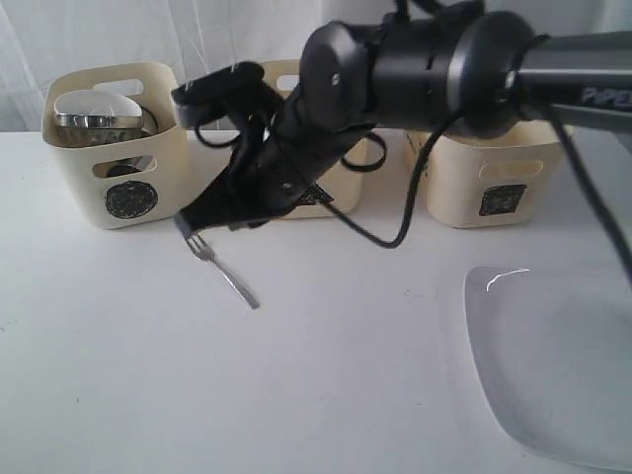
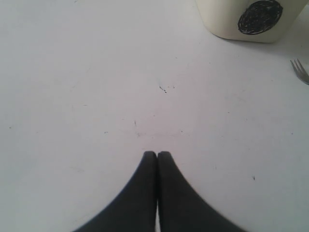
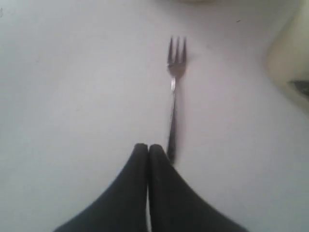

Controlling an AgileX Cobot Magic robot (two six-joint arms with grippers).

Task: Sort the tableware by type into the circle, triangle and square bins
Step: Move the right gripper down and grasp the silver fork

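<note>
The right gripper (image 3: pixel 147 146) is clenched, its 2 fingers pressed together with nothing between them. The steel fork (image 3: pixel 173 92) lies flat on the white table (image 1: pixel 326 375) well below those fingertips, outside the grip. Neither finger touches it. In the exterior view the right arm reaches across the middle, above the fork in front of the 3 cream bins. The left bin (image 1: pixel 118 188), marked with a dark circle, holds steel mugs (image 1: pixel 99 118). The middle bin (image 1: pixel 351 188) is mostly hidden behind the arm. The right bin (image 1: pixel 494 188) carries a dark, squarish mark. The large white plate (image 1: pixel 553 365) lies at the near right of the table, well apart from the fork. The left gripper (image 2: pixel 157 153) is also clenched and empty, over bare table, with the circle-marked bin and the fork's tines near it.
</note>
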